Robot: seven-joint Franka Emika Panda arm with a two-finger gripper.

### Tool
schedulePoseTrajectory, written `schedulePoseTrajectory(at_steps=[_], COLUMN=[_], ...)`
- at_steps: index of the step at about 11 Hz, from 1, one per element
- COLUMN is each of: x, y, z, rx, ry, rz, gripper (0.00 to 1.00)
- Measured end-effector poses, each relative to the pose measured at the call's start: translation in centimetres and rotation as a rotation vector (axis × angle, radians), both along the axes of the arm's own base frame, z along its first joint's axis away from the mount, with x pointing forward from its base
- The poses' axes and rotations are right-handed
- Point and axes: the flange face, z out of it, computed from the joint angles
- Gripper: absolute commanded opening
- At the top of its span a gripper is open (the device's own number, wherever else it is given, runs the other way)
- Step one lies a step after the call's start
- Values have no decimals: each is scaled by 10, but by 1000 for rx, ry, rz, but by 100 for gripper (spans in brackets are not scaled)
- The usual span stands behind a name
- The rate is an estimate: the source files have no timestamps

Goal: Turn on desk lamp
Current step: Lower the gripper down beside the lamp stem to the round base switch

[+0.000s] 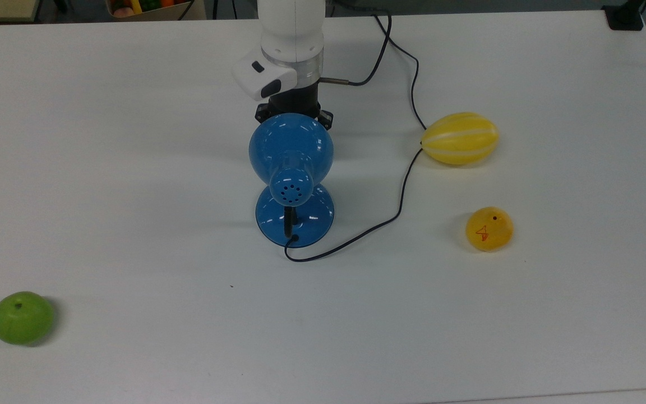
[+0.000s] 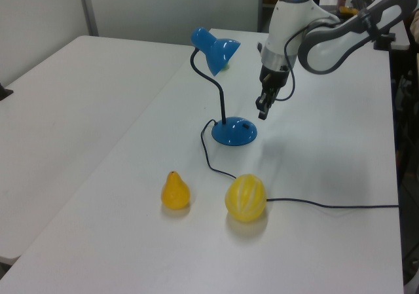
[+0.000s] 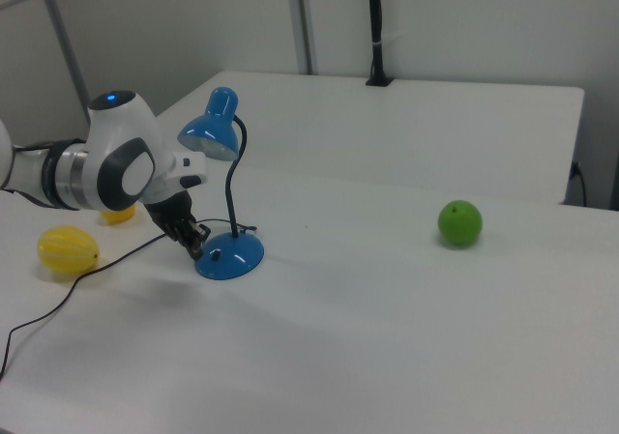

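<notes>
Table [image 1: 132,140], white and broad, with a green apple [image 1: 22,317] far to the desk lamp's [image 1: 292,168] left in the top view. The blue lamp stands mid-table, shade unlit. The gripper [image 2: 263,109] hangs just above the lamp's round base; its fingers are closed. It seems the approach to the switch is underway; next likely comes a short press down. A yellow melon [image 1: 459,138] and yellow pear [image 1: 489,228] lie well right, near the cord [image 1: 396,207]; edges are distant
</notes>
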Motion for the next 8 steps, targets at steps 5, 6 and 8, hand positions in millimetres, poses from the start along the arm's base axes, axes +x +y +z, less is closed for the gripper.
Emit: schedulePoseTrajectory(at_steps=[5,6,8], x=[18,20,26], y=[5,5,5], z=[-22,-21,-18], rx=[8,10,18], ry=[-116,-124,-160], rz=[30,29,28], gripper=[0,0,0])
